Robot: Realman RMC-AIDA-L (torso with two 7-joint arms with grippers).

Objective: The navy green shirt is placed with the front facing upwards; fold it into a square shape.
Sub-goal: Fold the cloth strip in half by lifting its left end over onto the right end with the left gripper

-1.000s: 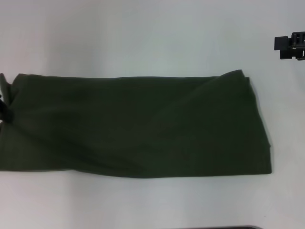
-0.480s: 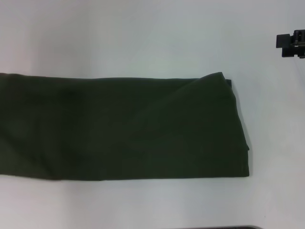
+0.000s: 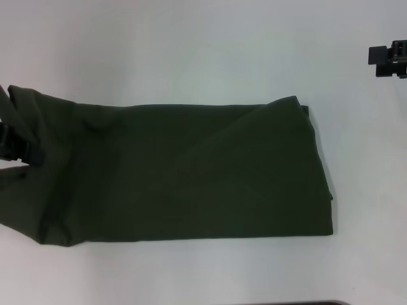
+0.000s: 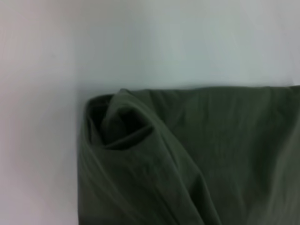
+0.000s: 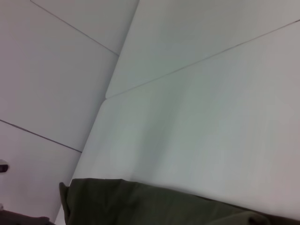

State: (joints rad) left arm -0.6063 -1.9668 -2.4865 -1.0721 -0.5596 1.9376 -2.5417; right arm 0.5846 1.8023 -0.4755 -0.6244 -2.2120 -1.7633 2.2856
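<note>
The navy green shirt (image 3: 191, 171) lies on the white table as a long dark olive band, plain side up, with no lettering showing. Its right end is flat, with a folded corner at the far right. Its left end is lifted and bunched where my left gripper (image 3: 14, 145) grips it at the picture's left edge. In the left wrist view the navy green shirt (image 4: 187, 164) shows a curled, rolled corner close to the camera. My right gripper (image 3: 388, 58) hangs at the far right above the table, away from the cloth. The right wrist view catches only an edge of the shirt (image 5: 154, 206).
White table surface (image 3: 191, 51) shows above, below and to the right of the shirt. Thin seams run across the tabletop (image 5: 197, 61) in the right wrist view. A dark strip (image 3: 292, 303) shows at the near edge of the head view.
The shirt slid left, then its left end, which lay flat and ran out of view, rose and came back rightward with my left gripper. The right gripper stayed put.
</note>
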